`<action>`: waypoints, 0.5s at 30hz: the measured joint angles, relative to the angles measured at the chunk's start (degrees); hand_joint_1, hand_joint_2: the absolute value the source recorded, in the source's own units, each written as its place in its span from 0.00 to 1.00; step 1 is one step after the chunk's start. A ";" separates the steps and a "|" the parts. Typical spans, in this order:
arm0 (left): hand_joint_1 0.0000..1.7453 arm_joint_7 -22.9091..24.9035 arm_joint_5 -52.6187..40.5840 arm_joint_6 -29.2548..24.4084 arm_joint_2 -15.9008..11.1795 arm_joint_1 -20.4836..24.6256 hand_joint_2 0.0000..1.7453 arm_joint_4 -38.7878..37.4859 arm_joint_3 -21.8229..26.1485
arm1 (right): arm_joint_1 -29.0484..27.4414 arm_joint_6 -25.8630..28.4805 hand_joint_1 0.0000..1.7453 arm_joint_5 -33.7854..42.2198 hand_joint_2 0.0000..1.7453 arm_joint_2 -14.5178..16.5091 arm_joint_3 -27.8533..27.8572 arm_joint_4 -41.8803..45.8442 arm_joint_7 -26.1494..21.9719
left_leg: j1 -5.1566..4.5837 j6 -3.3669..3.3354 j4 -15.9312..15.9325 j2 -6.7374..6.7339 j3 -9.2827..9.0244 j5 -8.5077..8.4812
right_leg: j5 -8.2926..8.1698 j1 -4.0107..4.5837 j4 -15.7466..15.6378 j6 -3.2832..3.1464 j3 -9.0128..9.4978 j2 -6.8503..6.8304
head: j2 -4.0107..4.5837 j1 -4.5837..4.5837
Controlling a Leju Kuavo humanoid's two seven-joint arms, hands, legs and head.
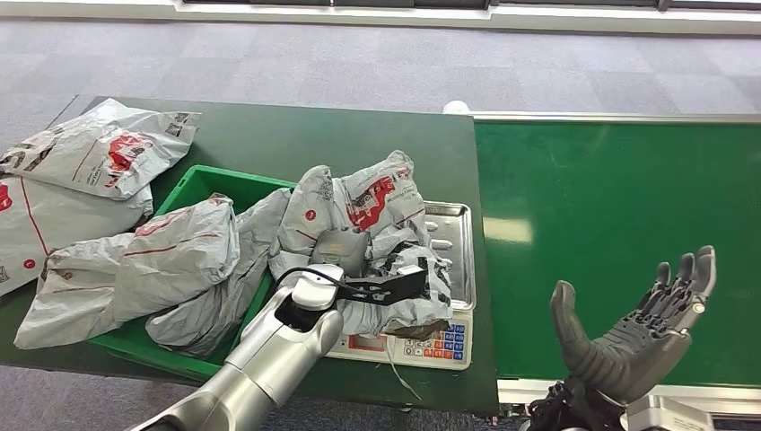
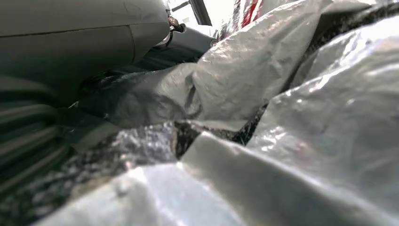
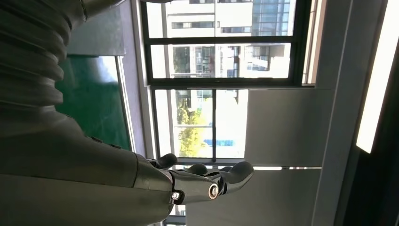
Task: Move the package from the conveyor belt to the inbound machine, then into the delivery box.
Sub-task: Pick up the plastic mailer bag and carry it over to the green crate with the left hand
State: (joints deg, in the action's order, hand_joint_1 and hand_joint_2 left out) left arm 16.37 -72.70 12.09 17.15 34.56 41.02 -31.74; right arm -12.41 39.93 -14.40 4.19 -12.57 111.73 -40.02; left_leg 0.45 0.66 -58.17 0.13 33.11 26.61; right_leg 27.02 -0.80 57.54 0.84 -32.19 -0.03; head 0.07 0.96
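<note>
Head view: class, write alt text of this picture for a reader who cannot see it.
The robot's left hand presses into a crumpled grey package lying on a metal scale, beside a green bin full of similar packages. Its right hand hangs open, palm up, over the bare green conveyor belt.

The conveyor belt (image 1: 619, 224) lay bare across its green surface, open to a hand from above; the right hand (image 1: 642, 328) hung over its near edge, fingers spread, holding nothing; the scale (image 1: 453, 269) was buried under a crumpled grey package (image 1: 372, 211), the left hand (image 1: 336, 256) apparently pressed into it; the green bin (image 1: 193, 193) was heaped with grey bags (image 1: 170, 260); more bags (image 1: 94, 148) crowded the table's (image 1: 296, 135) far left; its back strip stood free.
</note>
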 joint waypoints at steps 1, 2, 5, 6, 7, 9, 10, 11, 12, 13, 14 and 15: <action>1.00 0.34 -0.67 0.26 0.04 0.01 1.00 -0.03 0.00 | 0.18 -0.01 0.00 0.03 1.00 0.11 -0.18 -0.13 0.10 | 0.00 0.00 0.00 -0.01 -0.02 0.00 | 0.00 0.00 0.00 0.00 0.02 0.00 | 0.00 0.00; 1.00 0.67 -1.30 0.49 0.05 -0.02 1.00 0.06 0.02 | 0.37 -0.04 0.00 0.13 1.00 0.20 -0.33 -0.25 0.29 | 0.00 0.00 0.01 -0.01 -0.05 0.00 | 0.00 0.01 0.00 0.00 0.03 0.00 | 0.00 0.00; 1.00 1.06 -2.68 0.32 0.10 -0.46 1.00 1.19 0.33 | 0.81 -0.16 0.00 0.83 1.00 0.29 -0.56 -0.69 1.04 | 0.00 0.01 0.01 -0.02 -0.11 -0.01 | -0.01 0.01 0.00 -0.01 0.08 0.01 | 0.00 0.00; 1.00 0.75 -2.79 -0.30 0.11 -0.82 1.00 1.93 0.59 | 0.90 -0.16 0.00 1.07 1.00 0.29 -0.58 -0.87 1.19 | 0.01 0.01 0.01 -0.02 -0.11 -0.01 | -0.01 0.01 0.00 -0.01 0.08 0.01 | 0.00 0.00; 1.00 0.03 -2.51 -1.34 0.11 -1.33 1.00 2.91 0.95 | 0.96 -0.15 0.00 1.25 1.00 0.29 -0.59 -1.03 1.23 | 0.01 0.01 0.01 -0.02 -0.11 -0.02 | -0.01 0.01 0.01 -0.01 0.07 0.01 | 0.00 0.00; 1.00 -2.62 -0.53 -4.60 0.05 -2.90 1.00 6.33 1.92 | 0.85 -0.10 0.00 1.40 1.00 0.30 -0.58 -1.24 0.99 | 0.01 0.01 0.00 -0.01 -0.04 -0.05 | -0.03 0.00 0.01 -0.02 0.00 0.01 | 0.00 0.00; 1.00 -4.02 0.81 -6.08 0.02 -3.78 1.00 8.69 2.39 | 0.67 -0.07 0.00 1.40 1.00 0.30 -0.57 -1.28 0.80 | 0.01 0.00 0.00 0.01 0.02 -0.07 | -0.03 0.00 0.01 -0.02 -0.06 -0.01 | 0.00 -0.01; 1.00 -5.04 1.98 -7.04 -0.03 -4.55 1.00 11.22 2.79 | 0.46 -0.03 0.00 1.40 1.00 0.31 -0.57 -1.29 0.62 | 0.01 -0.01 0.00 0.02 0.10 -0.09 | -0.03 0.00 0.01 -0.02 -0.12 -0.03 | 0.00 -0.01; 1.00 -5.68 2.89 -7.48 -0.10 -5.12 1.00 13.74 3.09 | 0.26 0.00 0.00 1.38 1.00 0.31 -0.57 -1.28 0.49 | 0.01 -0.02 -0.01 0.04 0.16 -0.09 | -0.03 0.00 0.01 -0.02 -0.17 -0.04 | 0.00 -0.01; 1.00 -6.19 3.62 -7.91 -0.20 -5.57 1.00 16.04 3.35 | 0.10 0.02 0.00 1.33 1.00 0.31 -0.56 -1.28 0.40 | 0.01 -0.02 -0.01 0.04 0.20 -0.09 | -0.03 0.00 0.01 -0.02 -0.22 -0.04 | 0.00 -0.01; 1.00 -6.87 4.39 -8.93 -0.40 -6.13 1.00 18.61 3.61 | -0.10 0.04 0.00 1.25 1.00 0.33 -0.52 -1.28 0.32 | 0.01 -0.02 0.00 0.03 0.23 -0.09 | -0.03 0.00 0.01 -0.02 -0.26 -0.03 | 0.00 0.00; 1.00 -7.88 5.19 -10.80 -0.70 -6.85 1.00 21.73 3.85 | -0.42 0.04 0.00 1.12 1.00 0.40 -0.43 -1.25 0.26 | 0.01 -0.02 -0.01 0.02 0.25 -0.08 | -0.03 0.00 0.02 -0.02 -0.29 -0.01 | 0.00 0.00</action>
State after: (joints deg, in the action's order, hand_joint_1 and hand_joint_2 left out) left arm 8.48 -67.51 1.29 16.45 27.71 62.75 -27.89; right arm -12.83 39.98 -13.28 4.59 -12.99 110.48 -39.76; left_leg 0.46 0.65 -58.17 0.15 33.36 26.52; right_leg 26.99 -0.80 57.55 0.82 -32.49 -0.04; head 0.07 0.96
